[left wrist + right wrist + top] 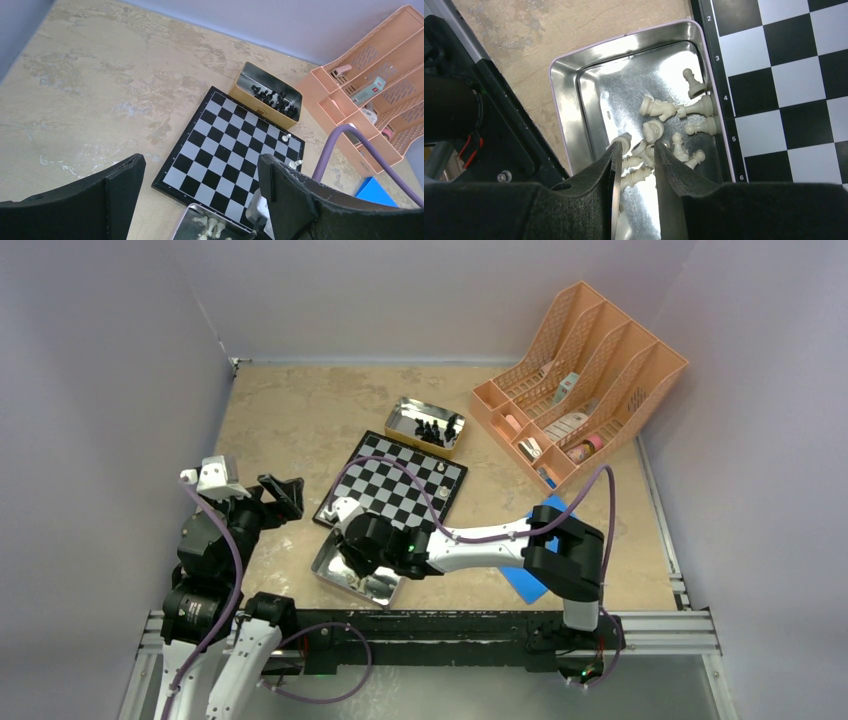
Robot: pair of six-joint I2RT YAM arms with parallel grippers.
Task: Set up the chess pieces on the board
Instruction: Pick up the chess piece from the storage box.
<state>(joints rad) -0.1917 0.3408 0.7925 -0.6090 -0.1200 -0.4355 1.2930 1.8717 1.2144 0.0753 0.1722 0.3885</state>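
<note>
The right gripper (pixel 634 162) reaches into the near tin (pixel 574 95), jaws part-closed among white pieces (pixel 674 112); grip unclear. The left gripper (pixel 200 190) hovers released. The board (pixel 392 480) lies mid-worktop.

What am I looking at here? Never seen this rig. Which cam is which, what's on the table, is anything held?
Two robot arms are bolted at the table's near edge. The wide picture comes from a fixed overhead camera; the other two come from a camera on each wrist.

On the table: the board with two white pieces near one corner, a tin of black chess pieces behind it, a tin of white chess pieces at its near side, a blue flat square, and an orange file rack.

The left claw is wide open, raised above the table, holding nothing. The right claw is down in the white-piece tin, fingers narrowed among the pieces; whether it grips one is unclear.
</note>
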